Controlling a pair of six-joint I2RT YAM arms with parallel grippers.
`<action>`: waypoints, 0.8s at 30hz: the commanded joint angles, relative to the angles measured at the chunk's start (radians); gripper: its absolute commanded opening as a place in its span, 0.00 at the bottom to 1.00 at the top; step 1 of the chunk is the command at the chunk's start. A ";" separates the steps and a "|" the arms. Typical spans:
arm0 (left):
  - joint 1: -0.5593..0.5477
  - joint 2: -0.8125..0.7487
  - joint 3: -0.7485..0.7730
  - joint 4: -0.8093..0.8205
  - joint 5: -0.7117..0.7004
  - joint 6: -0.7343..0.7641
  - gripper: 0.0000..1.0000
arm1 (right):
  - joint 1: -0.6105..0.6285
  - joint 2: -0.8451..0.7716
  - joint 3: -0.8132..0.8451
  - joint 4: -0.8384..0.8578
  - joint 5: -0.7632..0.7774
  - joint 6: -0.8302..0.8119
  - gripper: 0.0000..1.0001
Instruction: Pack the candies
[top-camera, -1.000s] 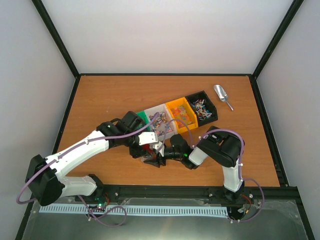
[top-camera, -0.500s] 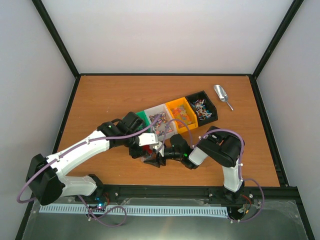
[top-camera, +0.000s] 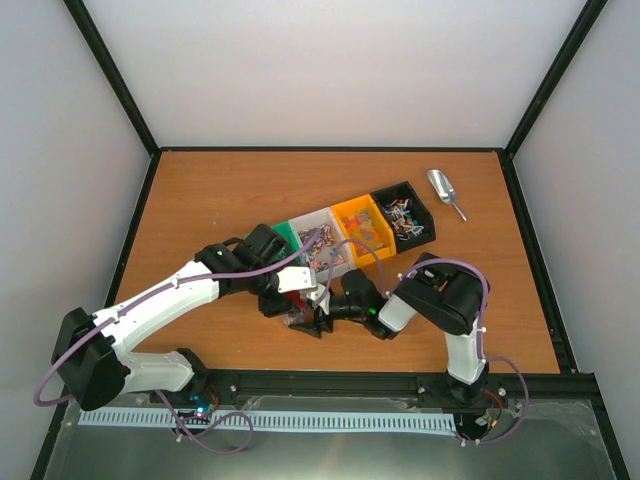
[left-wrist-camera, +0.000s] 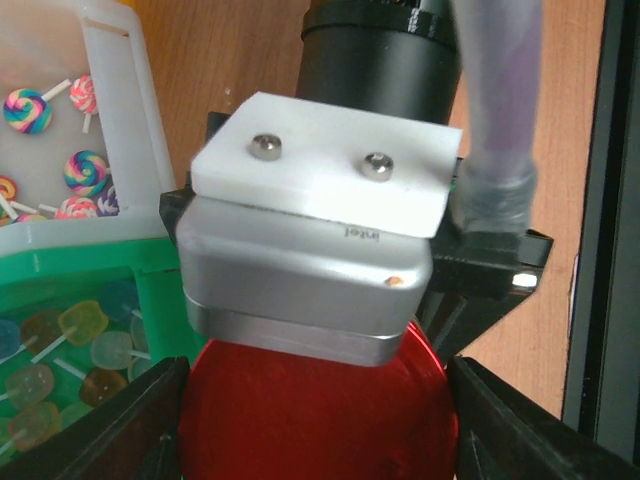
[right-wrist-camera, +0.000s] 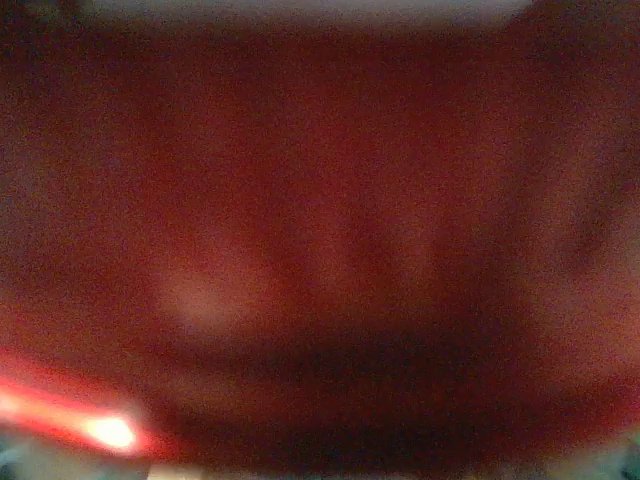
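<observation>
1. The candies (top-camera: 403, 216) lie sorted in a slanted row of four bins at the middle of the worktop (top-camera: 200, 200). From left to right these are a green bin (left-wrist-camera: 90, 265), a white bin (left-wrist-camera: 130, 120), an orange bin (top-camera: 346, 212) and a black bin (top-camera: 393, 189).
2. The left wrist view shows swirled lollipops on sticks in the white bin. It also shows pale sweets on sticks in the green bin.
3. A silver scoop (top-camera: 441, 186) rests on the worktop to the right of the black bin, apart from it.
4. Both arms reach in to one spot on the near side of the green and white bins, where a red lid (left-wrist-camera: 310, 400) sits.
5. The left claw (left-wrist-camera: 318, 440) stands spread wide, with a black finger (left-wrist-camera: 110, 430) close on each side of the lid. The fingers press on the lid.
6. The right claw (top-camera: 318, 322) comes in from the right and meets the left one at the lid. Its wrist camera (left-wrist-camera: 310, 290), a silver block under a white plate, hangs just over the lid's far edge.
7. The right wrist view is filled with blurred red, so the lens is very close to the lid. Its fingers cannot be made out in that view, but that claw is released.
</observation>
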 joint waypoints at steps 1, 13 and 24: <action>-0.008 0.004 -0.019 -0.060 0.054 0.034 0.58 | -0.001 -0.007 -0.039 -0.075 0.046 -0.045 0.88; -0.009 0.002 -0.040 -0.051 0.075 0.053 0.58 | -0.053 -0.176 -0.064 -0.180 0.029 -0.188 1.00; -0.020 0.032 -0.023 -0.001 0.113 0.016 0.58 | -0.205 -0.384 -0.120 -0.388 -0.031 -0.319 1.00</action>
